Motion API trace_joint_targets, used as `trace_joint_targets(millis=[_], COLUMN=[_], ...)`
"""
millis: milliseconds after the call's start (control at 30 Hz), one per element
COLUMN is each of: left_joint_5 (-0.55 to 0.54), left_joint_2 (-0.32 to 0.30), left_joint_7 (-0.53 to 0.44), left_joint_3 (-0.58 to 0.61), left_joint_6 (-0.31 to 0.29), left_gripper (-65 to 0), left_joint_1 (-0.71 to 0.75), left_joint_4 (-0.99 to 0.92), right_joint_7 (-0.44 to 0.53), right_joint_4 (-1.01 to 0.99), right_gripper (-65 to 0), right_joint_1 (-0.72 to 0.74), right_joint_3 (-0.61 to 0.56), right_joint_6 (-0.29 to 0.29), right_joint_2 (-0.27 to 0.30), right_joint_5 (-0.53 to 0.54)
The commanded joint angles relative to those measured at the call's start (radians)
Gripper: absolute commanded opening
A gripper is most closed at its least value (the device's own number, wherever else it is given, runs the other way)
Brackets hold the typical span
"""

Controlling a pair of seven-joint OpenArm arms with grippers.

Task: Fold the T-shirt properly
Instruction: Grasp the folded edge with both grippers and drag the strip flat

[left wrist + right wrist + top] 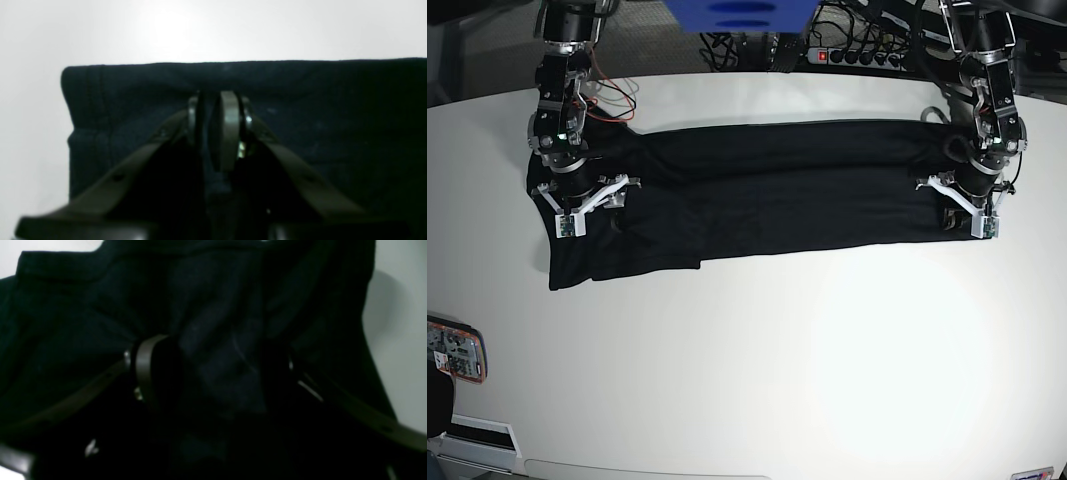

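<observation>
In your right wrist view the T-shirt [213, 306] fills the frame, dark and blurred, though you can make out some of its folds, and it hides one finger of the right gripper [213, 373]. The left gripper [215, 110] is out of focus, its base cut off below.

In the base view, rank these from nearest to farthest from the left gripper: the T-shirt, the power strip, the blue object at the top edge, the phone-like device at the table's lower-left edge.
From the left gripper:
1. T-shirt, directly beneath it, at the shirt's right end.
2. Power strip, behind the table, up and to the left.
3. Blue object, top centre.
4. Phone-like device, far lower left.
</observation>
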Motion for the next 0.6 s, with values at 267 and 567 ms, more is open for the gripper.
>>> trace_joint_targets(millis=[267,567], left_joint_5=[0.054,0.053], left_joint_2=[-0.113,-0.118], left_joint_7=[0.116,0.107], left_joint_3=[0.093,0.224], left_joint_6=[0.023,0.023], left_gripper=[-57.1,-57.1], left_joint_1=[-0.089,-0.278], left_joint_4=[-0.034,-0.290], right_joint_7=[-0.078,-0.078], right_joint_4=[-0.054,-0.138], right_gripper=[-25.6,-25.6], right_joint_1=[0.133,0.161], right_joint_3=[0.000,-0.001], right_joint_6=[-0.006,-0.006], right_joint_2=[0.004,0.004], right_joint_5=[-0.016,-0.016])
